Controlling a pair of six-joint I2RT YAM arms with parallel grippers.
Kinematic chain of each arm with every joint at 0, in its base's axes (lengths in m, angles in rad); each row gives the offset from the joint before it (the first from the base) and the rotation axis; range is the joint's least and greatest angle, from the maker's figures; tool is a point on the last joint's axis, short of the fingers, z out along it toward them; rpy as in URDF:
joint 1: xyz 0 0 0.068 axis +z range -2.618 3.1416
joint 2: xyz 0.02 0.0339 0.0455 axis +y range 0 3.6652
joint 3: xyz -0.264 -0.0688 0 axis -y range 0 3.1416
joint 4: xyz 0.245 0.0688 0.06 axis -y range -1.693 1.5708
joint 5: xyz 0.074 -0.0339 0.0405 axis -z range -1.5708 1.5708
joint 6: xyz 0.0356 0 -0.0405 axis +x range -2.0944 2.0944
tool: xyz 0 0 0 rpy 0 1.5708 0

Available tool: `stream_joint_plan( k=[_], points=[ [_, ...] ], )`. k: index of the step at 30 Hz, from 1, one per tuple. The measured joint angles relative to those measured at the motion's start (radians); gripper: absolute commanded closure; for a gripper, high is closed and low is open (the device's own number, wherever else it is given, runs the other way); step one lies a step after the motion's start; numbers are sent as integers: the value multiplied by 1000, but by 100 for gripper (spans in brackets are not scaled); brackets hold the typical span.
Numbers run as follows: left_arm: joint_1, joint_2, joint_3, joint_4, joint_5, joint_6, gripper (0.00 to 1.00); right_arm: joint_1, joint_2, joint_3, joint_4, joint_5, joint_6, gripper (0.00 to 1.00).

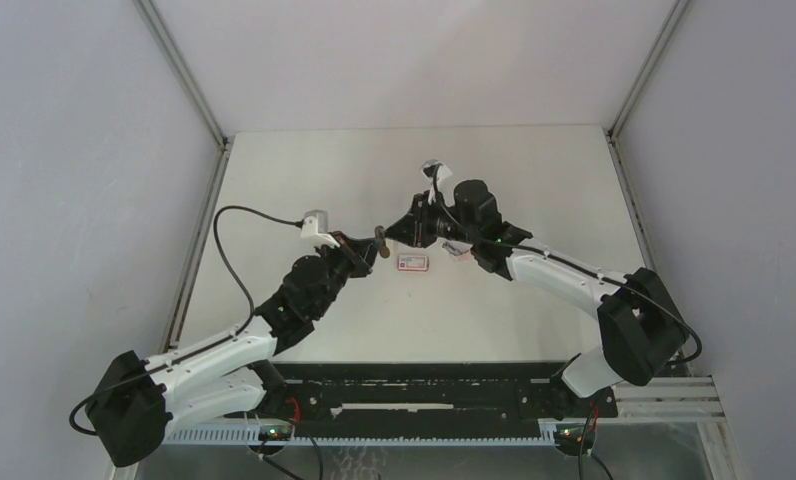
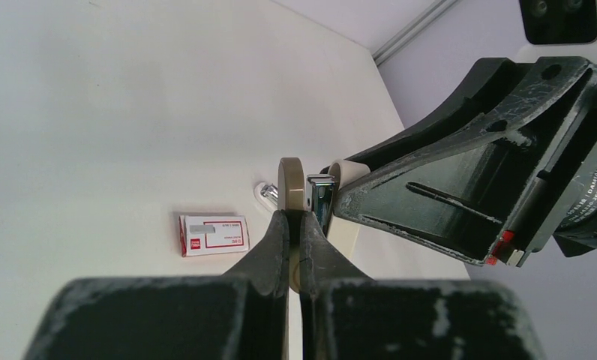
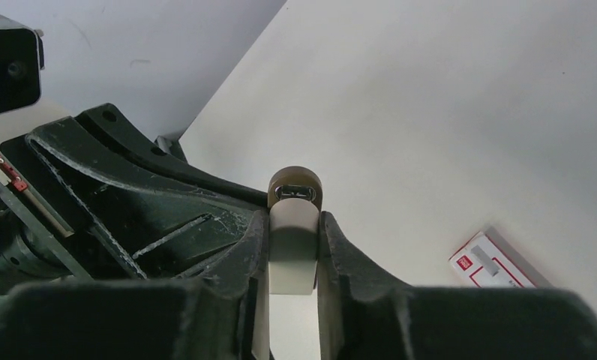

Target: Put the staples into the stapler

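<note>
From above, the two arms meet over the middle of the bench (image 1: 324,170). The left end effector (image 1: 374,245) and the right end effector (image 1: 399,235) hold the stapler (image 1: 381,240) between them, raised off the surface. A white box (image 1: 412,262) with a red label lies flat on the bench just near and right of the stapler. The staples themselves are too small to make out.

In the left wrist view, the left end effector (image 2: 294,217) is narrow, its fingers almost together on a thin edge of the stapler (image 2: 290,184). The box (image 2: 214,234) lies to the left with a grey patch on top.

In the right wrist view, the right end effector (image 3: 292,217) clamps the stapler's pale body (image 3: 292,247), brown end upward. The box (image 3: 494,262) lies to the right.
</note>
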Motion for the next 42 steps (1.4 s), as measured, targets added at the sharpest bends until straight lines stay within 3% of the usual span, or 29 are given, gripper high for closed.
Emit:
stream_joint_plan(
  k=[2, 12, 14, 17, 25, 31, 35, 42],
  points=[
    [-1, 0, 0, 1, -4, -8, 100, -6, -1, 0, -2, -3, -2, 100],
    [-6, -11, -5, 14, -1, -158, 99, -48, -148, -65, -47, -13, -39, 100],
    [1, -16, -13, 30, 21, -194, 93, -51, -192, -84, -65, -12, -58, 100],
    [18, -24, -26, 52, 72, -219, 69, -55, -238, -98, -99, -13, -88, 100],
    [108, -104, -103, -48, 89, -197, 34, -115, -396, -106, -157, 7, -182, 100],
    [135, -176, -108, -78, 127, -108, 19, -144, -452, -137, -190, -18, -246, 100],
    [169, -183, -103, -93, 217, -14, 15, -149, -465, -170, -215, -7, -281, 100],
    [328, -177, -47, -166, 418, 75, 13, -144, -523, -293, -165, 197, -360, 100]
  ],
)
